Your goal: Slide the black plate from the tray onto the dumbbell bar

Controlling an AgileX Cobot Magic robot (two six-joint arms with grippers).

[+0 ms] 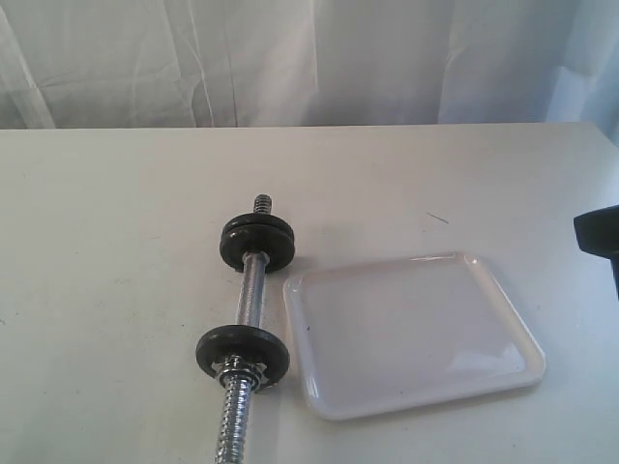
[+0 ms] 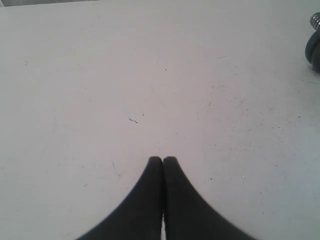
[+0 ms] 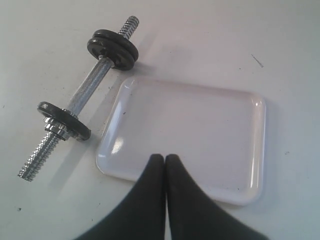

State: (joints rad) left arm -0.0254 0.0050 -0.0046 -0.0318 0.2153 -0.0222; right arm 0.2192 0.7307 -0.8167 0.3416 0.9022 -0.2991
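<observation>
The white tray (image 1: 416, 333) (image 3: 190, 125) lies bare; no disc is in it. Just left of it, the chrome dumbbell bar (image 1: 250, 285) (image 3: 85, 87) lies on the table. Two black discs (image 1: 257, 242) (image 3: 112, 47) sit pressed together near its far end. A third disc (image 1: 241, 353) (image 3: 65, 120) rests against the nut (image 3: 55, 127) at the near end. I cannot tell which one is the black plate. My right gripper (image 3: 165, 156) hangs shut and empty over the tray's edge. My left gripper (image 2: 162, 158) is shut and empty above bare table, away from the bar.
A dark part of the right arm (image 1: 598, 232) shows at the exterior view's right edge. The left arm is outside that view. A white curtain (image 1: 309, 58) hangs behind the table. One disc's edge (image 2: 314, 47) shows in the left wrist view.
</observation>
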